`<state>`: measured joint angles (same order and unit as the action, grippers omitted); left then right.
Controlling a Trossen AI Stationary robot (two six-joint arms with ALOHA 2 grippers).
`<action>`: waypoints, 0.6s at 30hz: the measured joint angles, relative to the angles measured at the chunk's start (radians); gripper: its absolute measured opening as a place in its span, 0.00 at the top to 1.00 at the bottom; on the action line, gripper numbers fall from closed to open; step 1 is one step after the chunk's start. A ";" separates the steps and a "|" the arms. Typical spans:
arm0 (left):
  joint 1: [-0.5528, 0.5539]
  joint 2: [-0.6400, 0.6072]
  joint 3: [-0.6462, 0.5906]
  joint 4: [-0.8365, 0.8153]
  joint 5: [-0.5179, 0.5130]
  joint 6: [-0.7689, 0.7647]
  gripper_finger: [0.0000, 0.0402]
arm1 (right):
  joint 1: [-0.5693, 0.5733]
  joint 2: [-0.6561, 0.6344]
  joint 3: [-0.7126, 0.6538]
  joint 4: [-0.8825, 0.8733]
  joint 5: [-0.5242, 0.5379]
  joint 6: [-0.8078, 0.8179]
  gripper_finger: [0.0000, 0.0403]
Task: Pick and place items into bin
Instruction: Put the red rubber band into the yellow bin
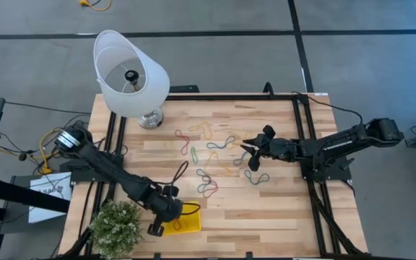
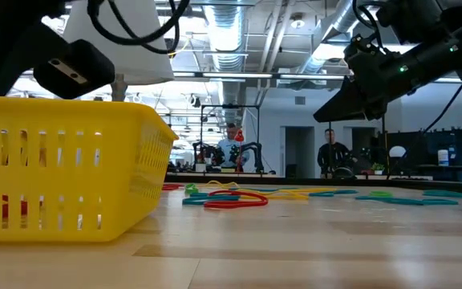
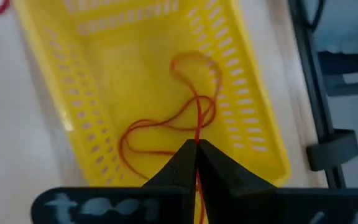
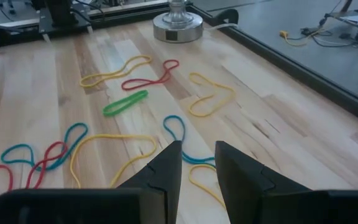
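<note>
The yellow bin (image 1: 186,219) stands near the table's front left, beside a potted plant; it is also in the low view (image 2: 62,168). My left gripper (image 3: 196,144) hovers over the bin, pointing down, shut on a red-orange rubber band (image 3: 166,124). Several loose rubber bands (image 1: 211,155) in red, green, blue and yellow lie flat on the table's middle. My right gripper (image 4: 197,163) stands open a little above them, over a blue band (image 4: 178,127), touching nothing; it is also in the high view (image 1: 251,155). My left gripper pinches a strand of the red-orange band (image 3: 197,132) between its two fingertips, coming from above and pointing down into the bin. The band hangs slack below the fingers. Its loops (image 3: 143,140) spread out low inside the bin, on or just above the floor.
A white lampshade (image 1: 130,72) on a metal base (image 4: 178,28) stands at the table's far left. The green potted plant (image 1: 114,225) sits right beside the bin. Black frame rails (image 1: 302,137) run along the table's sides. People stand in the room behind (image 2: 331,152).
</note>
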<state>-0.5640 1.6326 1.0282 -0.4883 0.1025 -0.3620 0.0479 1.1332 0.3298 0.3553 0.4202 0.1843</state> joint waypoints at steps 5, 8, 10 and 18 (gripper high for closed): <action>0.011 0.003 0.000 0.031 -0.021 -0.031 1.00 | 0.000 0.000 0.000 0.000 0.000 0.000 0.77; 0.034 0.003 0.001 0.025 -0.021 -0.105 0.97 | 0.000 0.000 0.000 0.010 0.000 0.000 0.77; 0.050 0.005 0.002 -0.002 0.013 -0.137 0.93 | 0.000 0.000 0.000 0.021 0.000 0.000 0.77; 0.068 0.006 0.004 -0.097 0.078 -0.158 0.79 | -0.003 0.000 0.000 0.050 0.000 -0.004 0.77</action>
<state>-0.4963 1.6382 1.0321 -0.5856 0.1801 -0.5198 0.0452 1.1332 0.3298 0.4056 0.4202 0.1807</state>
